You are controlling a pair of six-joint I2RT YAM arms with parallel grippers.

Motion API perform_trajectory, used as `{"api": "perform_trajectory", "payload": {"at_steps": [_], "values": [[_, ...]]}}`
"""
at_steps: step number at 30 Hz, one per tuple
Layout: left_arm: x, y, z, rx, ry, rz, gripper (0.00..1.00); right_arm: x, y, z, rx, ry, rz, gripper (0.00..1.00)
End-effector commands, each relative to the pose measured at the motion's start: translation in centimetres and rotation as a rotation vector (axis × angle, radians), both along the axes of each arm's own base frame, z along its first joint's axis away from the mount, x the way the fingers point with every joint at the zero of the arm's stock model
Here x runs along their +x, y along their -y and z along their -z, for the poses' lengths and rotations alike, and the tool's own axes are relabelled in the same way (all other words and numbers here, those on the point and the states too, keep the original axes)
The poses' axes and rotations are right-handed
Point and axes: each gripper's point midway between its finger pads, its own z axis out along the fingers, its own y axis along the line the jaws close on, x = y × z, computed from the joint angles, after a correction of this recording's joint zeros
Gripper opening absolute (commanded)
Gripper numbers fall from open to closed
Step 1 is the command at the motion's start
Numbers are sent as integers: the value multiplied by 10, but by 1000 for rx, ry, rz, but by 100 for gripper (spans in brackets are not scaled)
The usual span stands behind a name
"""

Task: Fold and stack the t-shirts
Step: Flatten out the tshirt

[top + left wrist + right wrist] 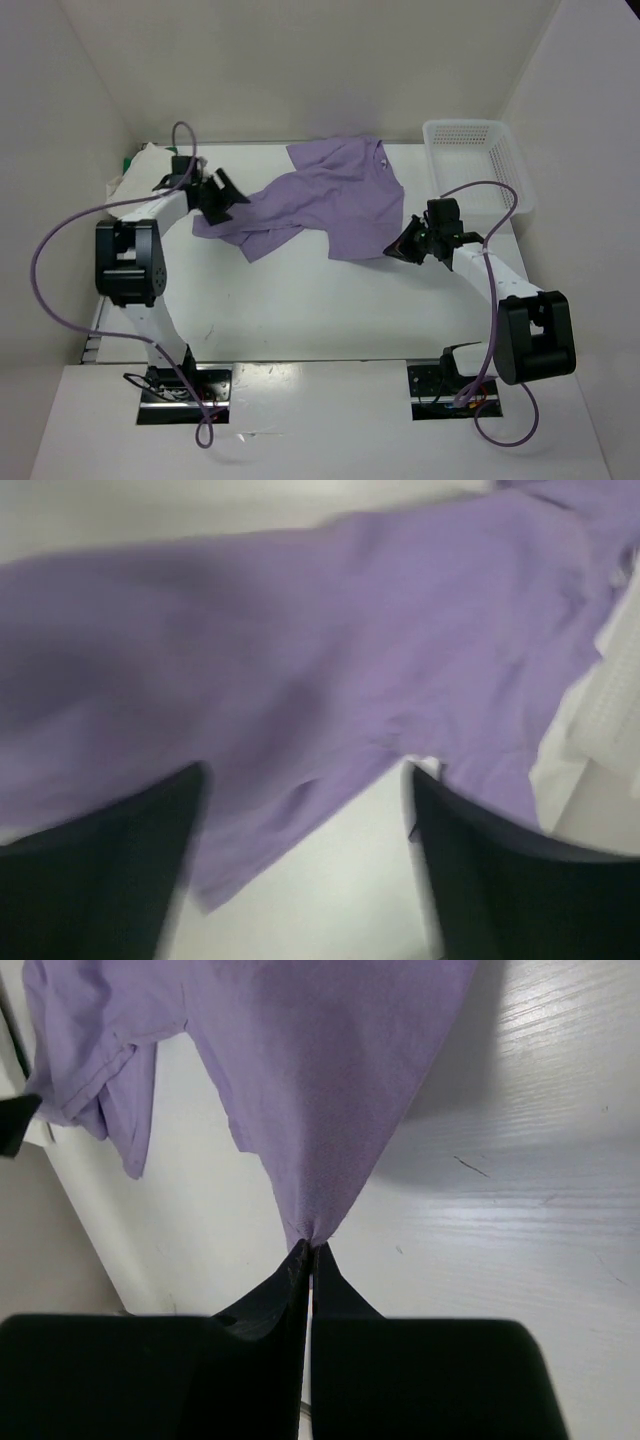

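Top view, upper left of the frame: the left arm covers part of a pale heap, the white t-shirt. Only a sliver of green cloth peeks out behind it, too small to identify. The lavender t-shirt lies crumpled across the upper middle of the desk, collar toward the top. The white basket sits in the upper right.

The left fingers are spread wide at the shirt's left edge; from above I cannot tell whether they touch cloth. The left wrist view is blurred. In it both fingers are dark blocks in the lower corners, wide apart with nothing pinched. Lavender cloth fills the upper frame and bare desk shows in the gap. A white ribbed patch at its right edge is cut off and hard to name.

From above the right fingers are a dark wedge at the shirt's lower right corner, grip unclear. The right wrist view settles it: they are pressed together on a pinched tip of lavender cloth. The cloth fans upward from them and casts a shadow on the desk to its right
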Motion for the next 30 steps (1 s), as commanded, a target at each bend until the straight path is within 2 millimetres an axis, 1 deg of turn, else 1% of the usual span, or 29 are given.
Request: {"api": "perform_trajectory", "payload": {"at_steps": [1,2,3,4,5,7,8,9,10,11,12,13,14,16,17,18,20,21,22,23,25,26,28,29,30], "values": [[-13,-54,-50,-26,144,-188,76,2,-1,-8,-17,31,-43,0],[-32,-66,-30,-21,90,-236,63,-2,-1,-5,-19,19,-43,0],[-41,-90,-43,-10,117,-308,55,-2,0,-8,-22,35,-50,0],[-49,-102,-41,-5,109,-359,49,-5,0,-5,-23,26,-50,0],[-64,-127,-35,32,99,-454,42,-10,-4,-5,-15,24,-66,0],[-76,-145,-29,46,80,-542,41,-13,-5,-2,-8,14,-73,0],[-80,-154,-22,61,63,-584,43,-13,-5,-2,-8,14,-73,0],[-83,-161,-17,61,49,-615,50,-14,-6,-3,-1,13,-79,0],[-85,-159,-7,40,14,-634,52,-14,-6,-3,-1,13,-79,0],[-86,-163,4,33,-20,-653,52,-14,-6,-3,-1,13,-79,0],[-87,-163,11,24,-33,-661,52,-14,-6,-5,0,22,-79,0],[-84,-164,14,24,-28,-661,54,-14,-6,-5,0,22,-79,0],[-85,-161,24,-2,-58,-669,55,-14,-6,-5,0,22,-79,0],[-83,-159,32,-16,-68,-668,55,-14,-6,-5,0,22,-79,0],[-82,-158,37,-24,-77,-661,57,-14,-8,-9,8,31,-85,0],[-79,-156,37,-34,-67,-651,57,-14,-8,-9,8,31,-85,0],[-78,-153,46,-49,-84,-636,58,-13,-8,-10,9,40,-85,0],[-74,-152,45,-63,-85,-635,58,-15,-8,-6,8,31,-85,0],[-73,-152,51,-64,-92,-635,58,-15,-8,-6,8,31,-85,0],[-70,-154,47,-64,-82,-635,58,-15,-8,-6,8,31,-85,0],[-69,-152,55,-79,-101,-635,58,-15,-8,-6,8,31,-85,0],[-65,-153,51,-79,-83,-634,58,-15,-8,-6,8,31,-85,0],[-65,-153,59,-79,-97,-635,58,-15,-8,-6,8,31,-85,0],[-61,-154,57,-85,-94,-641,58,-15,-8,-6,8,31,-85,0],[-59,-151,59,-85,-93,-632,58,-13,-8,-7,9,40,-85,0]]}}
